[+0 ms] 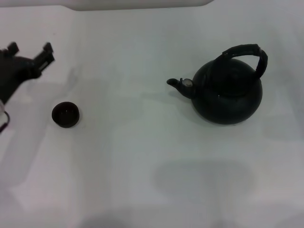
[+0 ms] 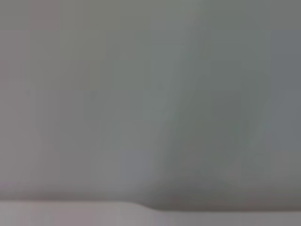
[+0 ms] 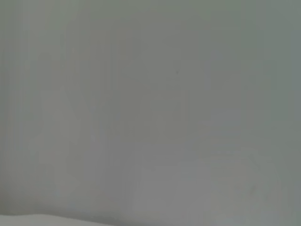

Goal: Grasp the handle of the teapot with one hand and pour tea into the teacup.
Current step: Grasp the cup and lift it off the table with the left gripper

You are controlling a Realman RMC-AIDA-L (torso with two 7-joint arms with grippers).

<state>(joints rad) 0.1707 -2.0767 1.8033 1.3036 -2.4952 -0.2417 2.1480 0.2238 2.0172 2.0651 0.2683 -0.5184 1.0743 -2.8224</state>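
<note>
In the head view we see only our left arm, coming in from the left edge, its dark wrist angled up and toward the far side. Our left gripper sits at its end, raised off the surface, its two short fingers spread apart with nothing between them. Our right arm and right gripper appear in none of our views.
</note>
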